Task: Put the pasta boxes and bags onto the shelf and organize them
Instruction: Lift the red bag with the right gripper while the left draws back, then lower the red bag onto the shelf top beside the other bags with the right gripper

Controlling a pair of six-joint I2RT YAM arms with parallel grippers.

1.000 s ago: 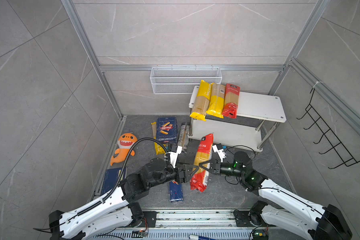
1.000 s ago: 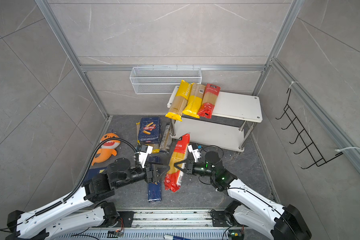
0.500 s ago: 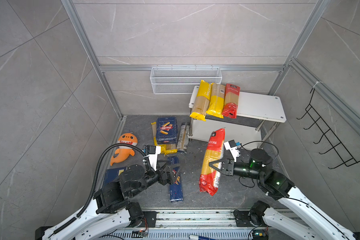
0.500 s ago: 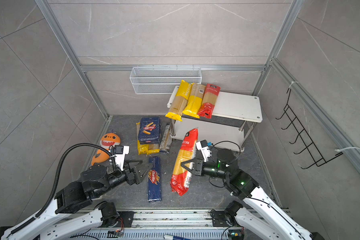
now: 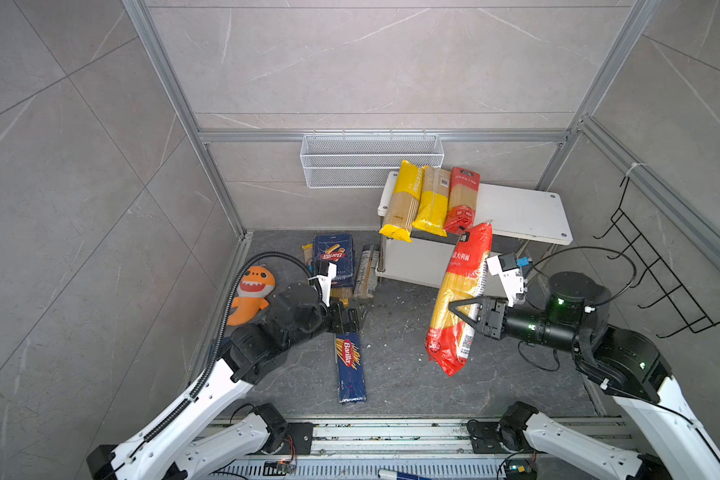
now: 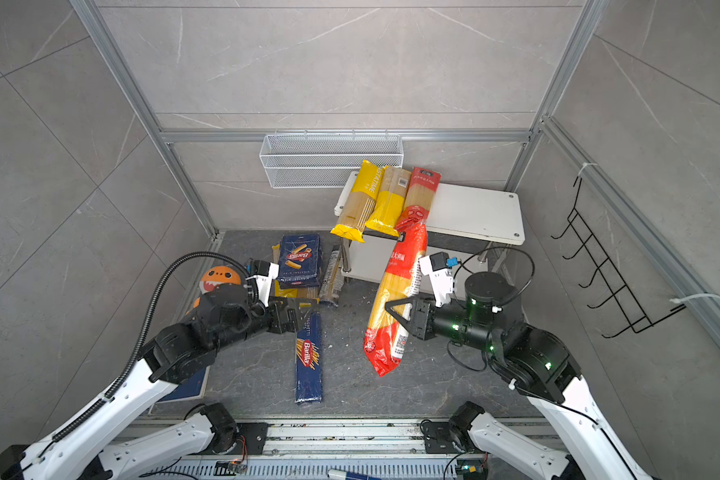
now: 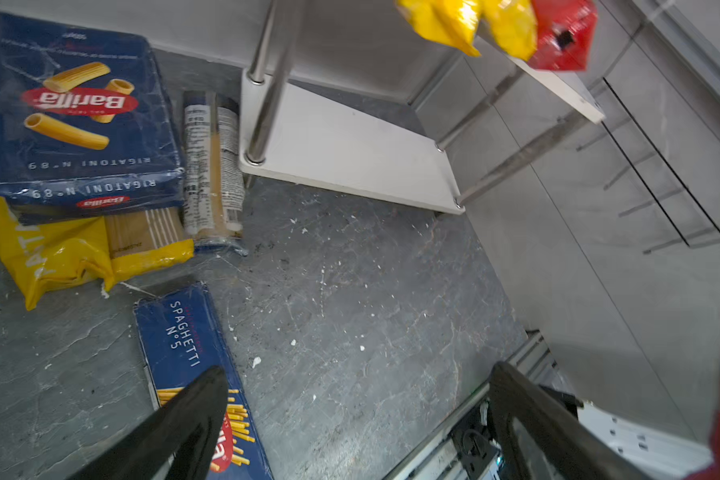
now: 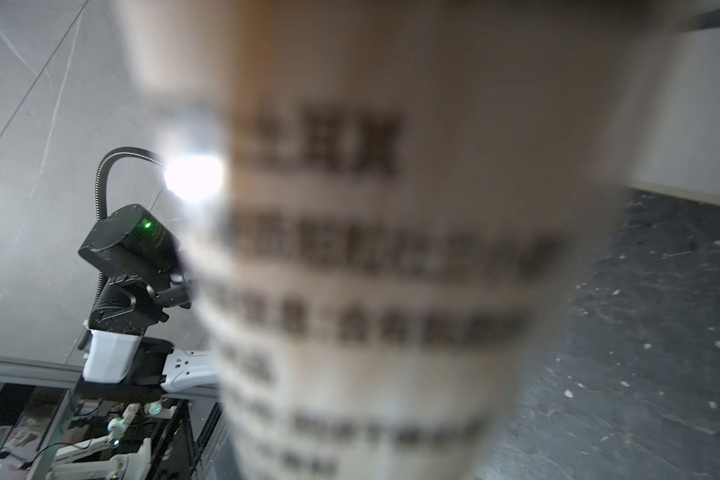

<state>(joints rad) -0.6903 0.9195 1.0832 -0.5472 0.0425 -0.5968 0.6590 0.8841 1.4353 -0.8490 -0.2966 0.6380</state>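
The right gripper [image 5: 463, 315] is clamped across the middle of the red-and-yellow spaghetti bag [image 5: 464, 266]. The bag's long axis stands steeply, and its upper end reaches ahead of and above the gripper to just beside the front edge of the shelf [image 5: 520, 210], whose top board carries three bags [image 5: 431, 199], so this arm looks the nearer one for the placing. The left gripper [image 7: 358, 372] hangs spread wide and empty over one end of the narrow blue box [image 7: 184, 345], which lies flat on the desk [image 7: 350, 291] and runs back beneath the wrist. That box reads "Barilla" and "SPAGHETTI N°5", the wider box [image 7: 75, 116] further ahead reads "RIGATONI N°89", and the held bag bears Chinese characters.
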